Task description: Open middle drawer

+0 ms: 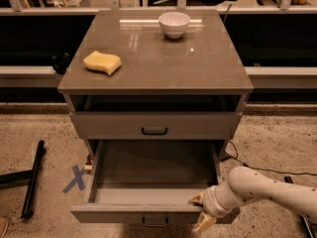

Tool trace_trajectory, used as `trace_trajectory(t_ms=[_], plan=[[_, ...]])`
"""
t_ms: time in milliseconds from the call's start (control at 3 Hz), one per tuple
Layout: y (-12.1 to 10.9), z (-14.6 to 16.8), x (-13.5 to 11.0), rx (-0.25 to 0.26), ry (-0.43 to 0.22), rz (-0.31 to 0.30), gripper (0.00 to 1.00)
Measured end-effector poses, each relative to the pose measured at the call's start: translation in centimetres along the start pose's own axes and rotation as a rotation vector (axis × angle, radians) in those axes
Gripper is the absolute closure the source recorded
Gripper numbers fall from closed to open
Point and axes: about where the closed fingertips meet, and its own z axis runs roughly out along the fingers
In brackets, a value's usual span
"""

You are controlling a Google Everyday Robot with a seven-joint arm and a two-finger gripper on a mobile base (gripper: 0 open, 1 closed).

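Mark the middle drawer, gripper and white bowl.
middle drawer [114, 214]: camera view, left part of its front panel.
gripper [200, 211]: camera view, its tip at the drawer front's right end.
white bowl [174, 25]: camera view, outer wall.

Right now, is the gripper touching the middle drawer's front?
Cannot tell. The camera view shows the gripper overlapping the front of the middle drawer at its right end, but neither contact nor a gap shows plainly.

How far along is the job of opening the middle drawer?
Done: the middle drawer stands pulled well out below the closed top drawer, and its bare inside shows. In hand: the gripper is at the right end of the drawer's front panel. Left: probably only to take the arm away. I cannot tell if the drawer could slide out further.
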Motion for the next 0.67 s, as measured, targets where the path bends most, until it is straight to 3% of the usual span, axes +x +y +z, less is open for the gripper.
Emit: trace_trajectory(t_ms=[333, 667], plan=[[-1.1, -3.1, 0.6, 0.025, -0.055, -0.003, 0.00], [-3.2, -7.6, 1.1, 0.076, -0.099, 0.002, 0.00]])
